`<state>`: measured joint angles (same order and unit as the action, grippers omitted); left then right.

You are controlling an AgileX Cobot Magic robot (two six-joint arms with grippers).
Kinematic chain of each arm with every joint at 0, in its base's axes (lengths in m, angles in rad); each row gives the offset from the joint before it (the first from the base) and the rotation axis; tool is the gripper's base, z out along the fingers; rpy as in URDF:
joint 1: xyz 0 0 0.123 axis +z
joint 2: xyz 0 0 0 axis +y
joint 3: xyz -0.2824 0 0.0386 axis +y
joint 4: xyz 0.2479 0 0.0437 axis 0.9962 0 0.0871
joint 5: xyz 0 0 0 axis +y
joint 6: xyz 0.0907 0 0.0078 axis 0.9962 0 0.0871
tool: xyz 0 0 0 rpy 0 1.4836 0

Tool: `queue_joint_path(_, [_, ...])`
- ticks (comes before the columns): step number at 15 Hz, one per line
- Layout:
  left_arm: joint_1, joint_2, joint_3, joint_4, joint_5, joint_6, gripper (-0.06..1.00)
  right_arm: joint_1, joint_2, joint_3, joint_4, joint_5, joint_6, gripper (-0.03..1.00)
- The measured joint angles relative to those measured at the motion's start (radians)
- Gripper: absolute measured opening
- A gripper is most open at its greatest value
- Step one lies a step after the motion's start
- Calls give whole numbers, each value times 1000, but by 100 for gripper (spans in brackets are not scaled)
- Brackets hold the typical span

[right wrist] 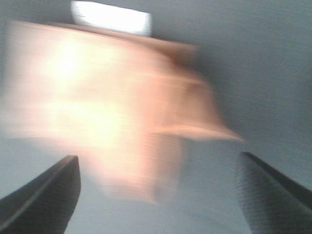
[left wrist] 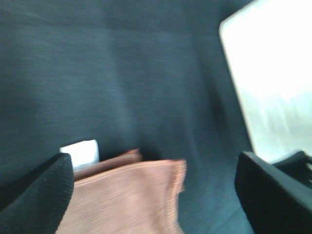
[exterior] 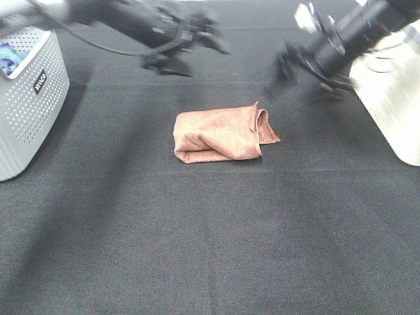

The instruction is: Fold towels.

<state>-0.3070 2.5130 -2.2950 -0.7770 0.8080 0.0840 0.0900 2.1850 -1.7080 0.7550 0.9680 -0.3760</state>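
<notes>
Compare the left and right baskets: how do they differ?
The left basket has a dark label and a blue cloth inside; the right basket shows no label, its inside out of view. The left basket's holes are crisp; the right basket is washed out by glare. Both are pale and stand on the dark table, flanking the towel.

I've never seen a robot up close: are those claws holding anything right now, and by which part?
Nothing is held. The left gripper and right gripper are both open and empty; the folded reddish-brown towel lies on the table.
</notes>
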Motion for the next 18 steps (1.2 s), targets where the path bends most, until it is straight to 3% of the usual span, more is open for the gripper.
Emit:
queue_joint_path(2, [36,-12,0,22,49,3,85,15,19,0,222,7,-125,80])
queue_joint_path(4, [53,-40,0,55,86,3,85,57,82,-14,335,25,-222,79])
queue_joint_path(7, [53,-51,-2,71,128,3,85,99,201,-92,347,60,-231,79])
queue_joint_path(11, [53,-51,-2,122,245,3,85,44,277,-120,275,55,-219,79])
queue_joint_path(18, [53,-51,-2,130,256,3,85,18,258,-127,151,10,-167,78])
